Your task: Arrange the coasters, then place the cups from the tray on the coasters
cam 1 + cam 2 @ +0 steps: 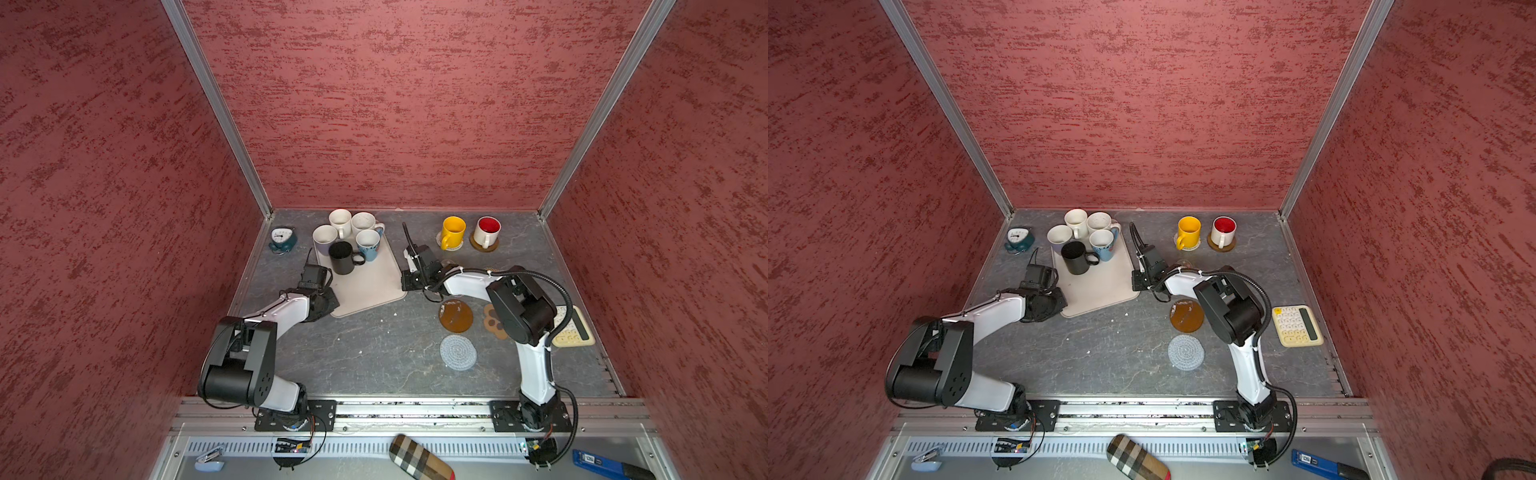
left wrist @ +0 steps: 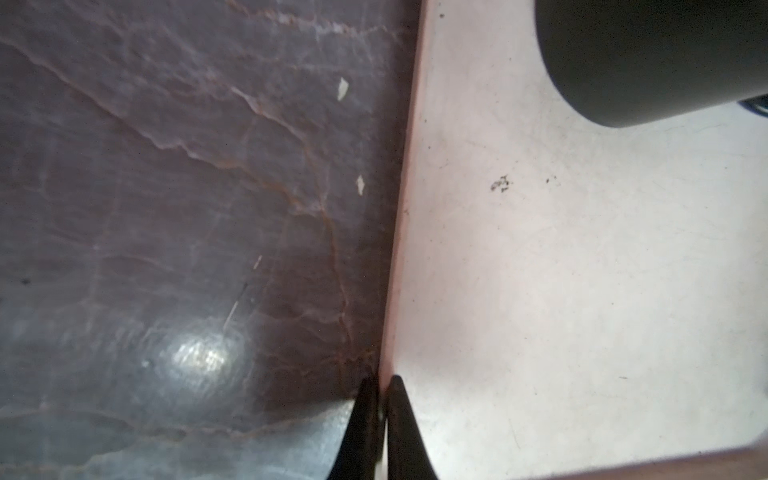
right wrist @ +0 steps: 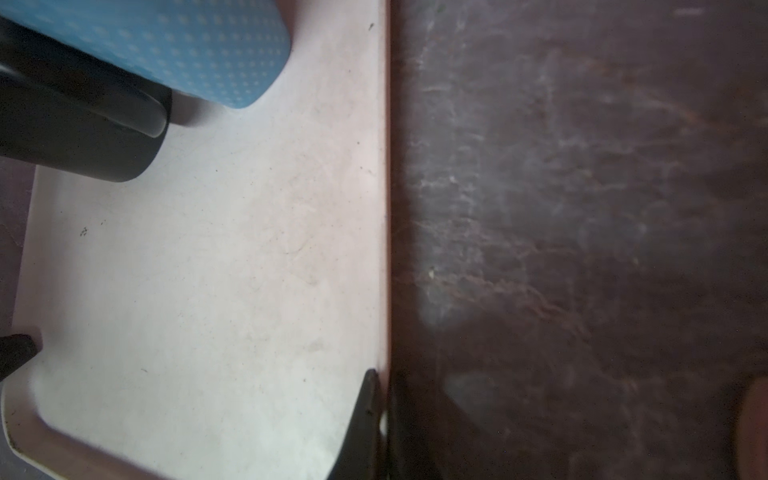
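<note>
Nearest the arm bases, on the dark stone-look table (image 1: 365,365), a grey-blue crochet coaster (image 1: 458,351) lies bare. Just behind it is a bare brown disc coaster (image 1: 456,316). Beside that a paw-print coaster (image 1: 493,325) shows partly from behind the right arm, and a cream calculator (image 1: 1296,325) lies further right, near the table's edge. Further back the beige tray (image 1: 376,289) sits left of centre, slightly askew, with an arm at each long side. The left gripper (image 2: 381,380) is at the left rim. In the left wrist view its two fingers are almost together, pinching the thin rim, one on the table side and one on the tray side. The right gripper (image 3: 382,384) is clamped narrowly on the right rim in the same way, with one finger inside the tray and the other, dim in shadow, outside it. Five mugs crowd the tray's far half. A black mug (image 1: 343,257) stands foremost with a blue mug (image 1: 368,244) just beside it. Behind them are a pale lavender mug (image 1: 325,237), a white mug (image 1: 340,221) and a second white mug (image 1: 364,223). At the far right, off the tray, a yellow mug (image 1: 453,232) stands on a cream woven coaster (image 1: 439,239). Beside it a red-lined white mug (image 1: 487,230) stands on a second brown disc coaster (image 1: 484,248). A teal alarm clock (image 1: 282,240) sits at the far left.
</note>
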`<state>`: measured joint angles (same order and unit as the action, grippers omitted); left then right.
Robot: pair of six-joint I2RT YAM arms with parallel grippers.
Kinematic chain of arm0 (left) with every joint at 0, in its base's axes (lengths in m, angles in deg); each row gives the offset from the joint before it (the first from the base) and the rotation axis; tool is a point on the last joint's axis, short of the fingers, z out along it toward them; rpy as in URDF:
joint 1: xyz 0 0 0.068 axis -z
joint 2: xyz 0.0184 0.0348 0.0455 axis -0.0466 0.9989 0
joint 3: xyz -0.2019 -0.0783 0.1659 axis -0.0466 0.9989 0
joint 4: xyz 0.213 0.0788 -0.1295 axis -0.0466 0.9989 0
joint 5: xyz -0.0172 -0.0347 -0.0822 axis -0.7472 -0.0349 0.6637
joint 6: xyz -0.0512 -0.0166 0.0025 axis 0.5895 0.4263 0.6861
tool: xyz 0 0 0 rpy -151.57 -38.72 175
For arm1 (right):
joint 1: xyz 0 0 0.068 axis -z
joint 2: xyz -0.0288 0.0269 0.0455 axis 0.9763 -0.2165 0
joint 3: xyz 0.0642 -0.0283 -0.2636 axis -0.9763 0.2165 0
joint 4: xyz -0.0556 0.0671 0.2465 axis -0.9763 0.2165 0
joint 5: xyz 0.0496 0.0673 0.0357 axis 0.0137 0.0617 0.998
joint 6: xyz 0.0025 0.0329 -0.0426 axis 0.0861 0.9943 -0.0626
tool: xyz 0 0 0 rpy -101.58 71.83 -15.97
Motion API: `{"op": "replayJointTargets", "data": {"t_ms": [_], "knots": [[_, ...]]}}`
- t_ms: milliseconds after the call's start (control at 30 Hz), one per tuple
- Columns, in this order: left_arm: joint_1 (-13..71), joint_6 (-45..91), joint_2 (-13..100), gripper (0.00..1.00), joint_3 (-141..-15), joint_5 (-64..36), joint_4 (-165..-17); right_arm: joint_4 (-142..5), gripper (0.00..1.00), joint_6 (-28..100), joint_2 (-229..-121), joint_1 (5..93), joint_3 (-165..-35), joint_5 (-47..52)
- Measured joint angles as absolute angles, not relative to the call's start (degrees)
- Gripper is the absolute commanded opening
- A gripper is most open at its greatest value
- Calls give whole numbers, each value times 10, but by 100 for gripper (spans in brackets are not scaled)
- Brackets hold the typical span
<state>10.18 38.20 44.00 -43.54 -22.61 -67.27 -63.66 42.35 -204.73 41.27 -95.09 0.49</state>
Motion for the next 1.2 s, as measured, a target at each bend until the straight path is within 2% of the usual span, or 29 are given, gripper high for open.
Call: {"op": "replayJointTargets", "data": {"t_ms": [567,900,1000,1033,1200], "knots": [[118,425,380,0,-399,-237,-612,-693,0,491,-1942,353,-796,-50],[90,411,398,0,-421,-207,-588,-710,0,519,-1941,335,-783,-78],[81,407,398,22,-421,-210,-586,-712,0,527,-1941,328,-780,-79],[78,417,398,29,-421,-214,-587,-712,3,531,-1941,326,-780,-77],[55,462,403,44,-422,-249,-606,-708,30,536,-1936,306,-777,-56]]}}
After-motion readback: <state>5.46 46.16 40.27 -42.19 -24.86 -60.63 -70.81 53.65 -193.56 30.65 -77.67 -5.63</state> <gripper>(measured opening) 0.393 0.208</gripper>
